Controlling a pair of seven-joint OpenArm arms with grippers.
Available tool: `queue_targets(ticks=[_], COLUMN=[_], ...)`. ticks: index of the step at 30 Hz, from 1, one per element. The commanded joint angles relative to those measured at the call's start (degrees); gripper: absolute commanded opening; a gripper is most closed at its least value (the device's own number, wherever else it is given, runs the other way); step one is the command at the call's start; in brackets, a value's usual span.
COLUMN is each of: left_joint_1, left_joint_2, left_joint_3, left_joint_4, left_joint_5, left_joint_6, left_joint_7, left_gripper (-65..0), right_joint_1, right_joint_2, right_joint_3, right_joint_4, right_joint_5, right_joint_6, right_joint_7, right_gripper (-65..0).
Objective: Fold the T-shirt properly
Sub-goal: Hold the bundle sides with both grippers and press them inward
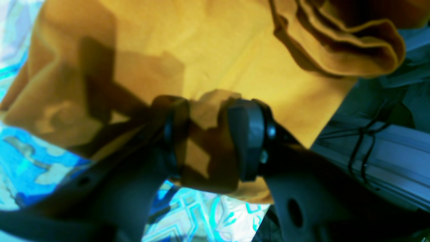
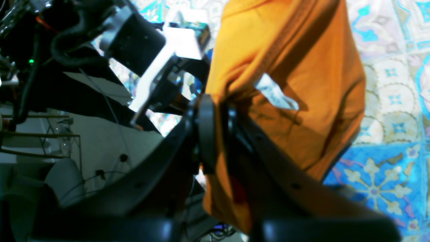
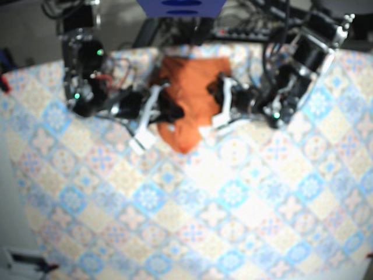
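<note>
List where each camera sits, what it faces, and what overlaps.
Left wrist: rides behind the left fingers, facing them pinching the T-shirt.
Right wrist: rides behind the right fingers, facing them clamping the T-shirt.
Base: overhead, looking down on the patterned table; left arm and right arm show.
Shared: all three see the T-shirt.

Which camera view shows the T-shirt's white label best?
The right wrist view: the white label shows clearly against the orange T-shirt. The left wrist view shows only cloth; the base view is too blurred.
</note>
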Motion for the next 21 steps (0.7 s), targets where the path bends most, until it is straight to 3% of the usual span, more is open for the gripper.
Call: queue_targets(ticks=[1, 11, 21], left_joint_1=[-0.43, -0.52, -0.69], left_joint_2=[-0.4, -0.4, -0.4], left_joint_3=[0.01, 0.01, -0.07], left_joint_4=[0.07, 0.07, 0.07], left_joint_5=[2.18, 7.27, 7.71], left_joint_6=[0.61, 0.61, 0.61], left_joint_7=[0.84, 0.84, 0.84], left_gripper=[-42.0, -41.9, -41.9], right_joint_1=[0.57, 0.66, 2.33], right_joint_2=[0.13, 0.39, 1.53], right_joint_3=[-0.25, -3.68, -6.49], right_joint_4=[1.04, 1.31, 1.04], right_joint_5=[1.41, 1.41, 1.33], right_joint_6=[0.25, 0.25, 0.25], right_joint_7=[1.2, 1.11, 1.11], right_gripper=[-65.0, -64.9, -65.0])
